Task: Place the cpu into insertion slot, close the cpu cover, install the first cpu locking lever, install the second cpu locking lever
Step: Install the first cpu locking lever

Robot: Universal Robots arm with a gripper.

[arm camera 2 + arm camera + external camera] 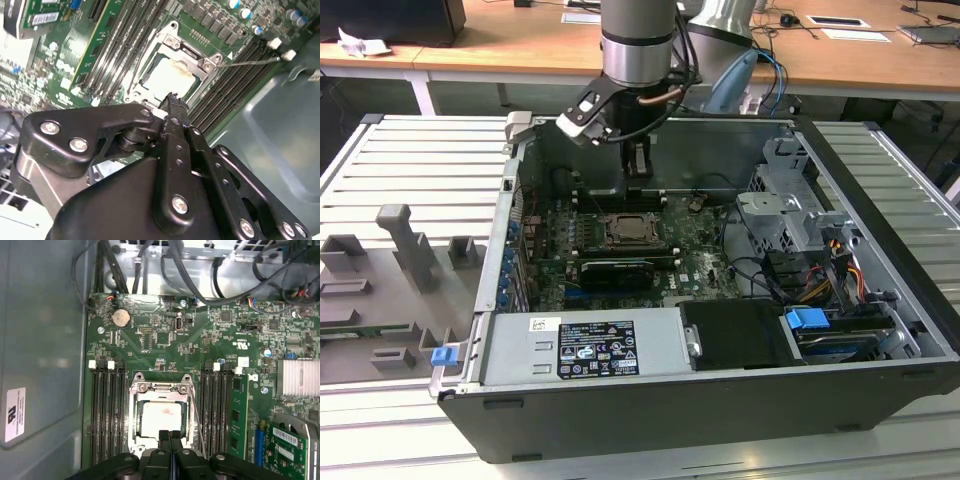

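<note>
The cpu (pixel 161 415) lies flat in the insertion slot (pixel 136 75) on the green board, its pale metal face showing through the cut-out of the cpu cover (pixel 160 388). The cover lies down around it. One thin wire locking lever (pixel 255 60) sticks out from a socket corner over the memory slots. My gripper (pixel 170 436) hangs just above the socket's edge with its two black fingers pressed together and nothing between them. In the exterior view the gripper (pixel 636 172) stands upright inside the open computer case, just behind the socket (pixel 628 231).
Long memory slots (pixel 107 410) flank the socket on both sides. A long black card (pixel 612 270), a grey power supply (pixel 585 345), a drive cage (pixel 785 210) and loose cables (pixel 820 275) crowd the case. Grey fixtures (pixel 405 240) stand on the table at the exterior view's left.
</note>
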